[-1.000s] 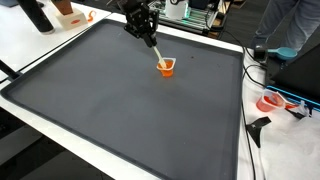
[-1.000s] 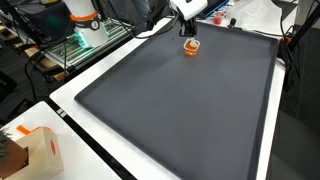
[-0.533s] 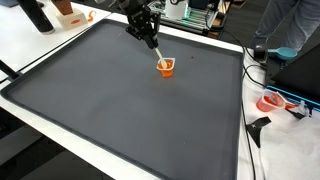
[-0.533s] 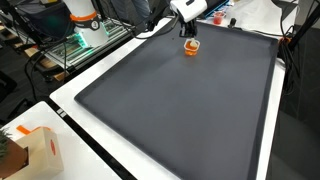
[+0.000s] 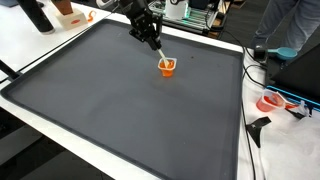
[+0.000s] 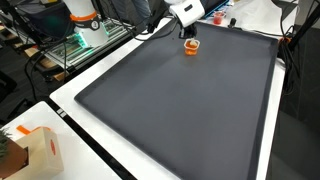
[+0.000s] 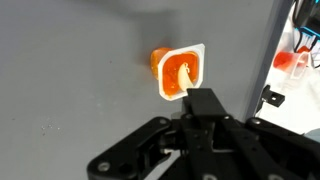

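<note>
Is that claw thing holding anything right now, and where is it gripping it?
Yes: the gripper is shut on a pale stick, pinched at its upper end. The stick's lower end sits inside the orange cup on the dark mat.

No legible text in any view. Orange cup (image 7: 160, 68) and the pale stick (image 7: 186, 76) in it: no print. Cardboard box (image 6: 30, 150) off the black mat (image 6: 170, 110) corner: red mark, too small to read.

robotics laboratory or workshop. evidence: robot gripper (image 5: 153, 42) over a large dark mat (image 5: 120, 110) on a white table (image 6: 95, 150); wire shelving (image 6: 62, 52) loaded with electronics; loose cables (image 5: 256, 72); cardboard box (image 6: 38, 150) at the table edge.
</note>
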